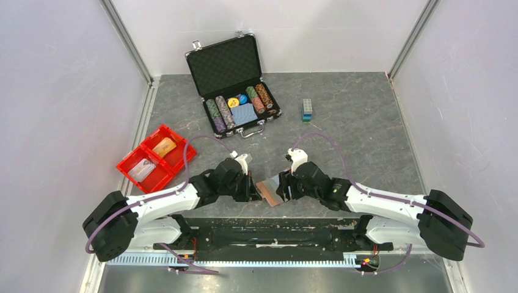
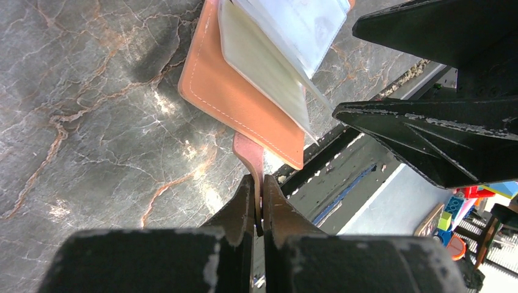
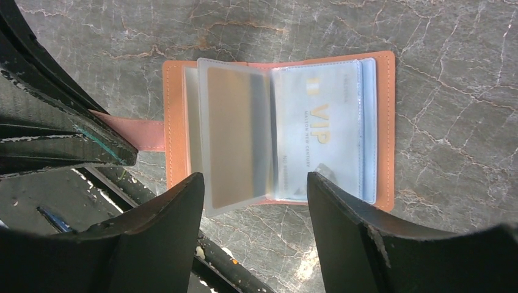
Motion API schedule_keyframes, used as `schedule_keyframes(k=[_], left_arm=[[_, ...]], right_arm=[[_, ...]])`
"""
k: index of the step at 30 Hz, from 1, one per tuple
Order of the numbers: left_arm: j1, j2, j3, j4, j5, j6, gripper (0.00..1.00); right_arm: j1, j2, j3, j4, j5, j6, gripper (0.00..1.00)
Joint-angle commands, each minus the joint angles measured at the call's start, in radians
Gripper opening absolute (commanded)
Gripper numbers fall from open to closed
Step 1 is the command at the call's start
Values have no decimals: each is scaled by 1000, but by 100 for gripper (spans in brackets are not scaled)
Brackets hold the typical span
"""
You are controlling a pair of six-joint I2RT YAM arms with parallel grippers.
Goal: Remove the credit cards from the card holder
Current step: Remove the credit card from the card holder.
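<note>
Red bin (image 1: 183,160) at centre left of the top view, on the grey surface (image 1: 366,122): an orange-yellow item in its upper compartment, a pale one in the lower; too small to tell if they are cards. Left arm (image 1: 165,198) reaches in from lower left. Black poker-chip case (image 1: 227,67) is open at upper centre, with chips and a blue deck inside. Left jaws are clenched on the closing tab (image 2: 249,152) of the card holder (image 1: 270,192), tab pinched right at the tips. Card holder (image 2: 238,97) is held open above the surface at lower centre, between the two arms, brown cover down, clear sleeves fanned up. A pale blue card (image 3: 317,128) marked VIP sits in the right sleeve. Another sleeve to its left is blurred. Right jaws are released, spread wide, one tip on each side of the sleeves' lower edge in the right wrist view, gripping nothing. Small blue-green block (image 1: 307,110) stands upper right of centre. Right arm (image 1: 385,201) comes in from lower right.
</note>
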Motion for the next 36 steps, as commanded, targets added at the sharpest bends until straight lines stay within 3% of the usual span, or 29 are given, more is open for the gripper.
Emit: schedule_keyframes(k=[1,8,12,17,22,27,32,36], left_arm=[[-4,-17,12,5,-3,30,2],[-4,-19,13,-13,-30,32,2],[-4,-21,41,-102,-101,41,4],[-4,-49,54,-145,-181,23,5],[-4,-66,59,-110,-118,46,2],[-4,-80,30,-52,-70,38,2],[-4,-89,15,-31,-72,23,2],[-4,-127,14,-32,-82,12,2]], right_arm=[[1,14,17,-13,46,-17,66],[-8,-10,35,-119,152,-29,67],[-43,-60,15,-137,186,-28,65],[-83,-36,48,-145,124,-59,64],[-77,-52,31,19,-93,-80,66],[-48,-36,8,129,-191,-42,68],[15,18,11,148,-172,-14,76],[49,48,17,143,-129,-11,74]])
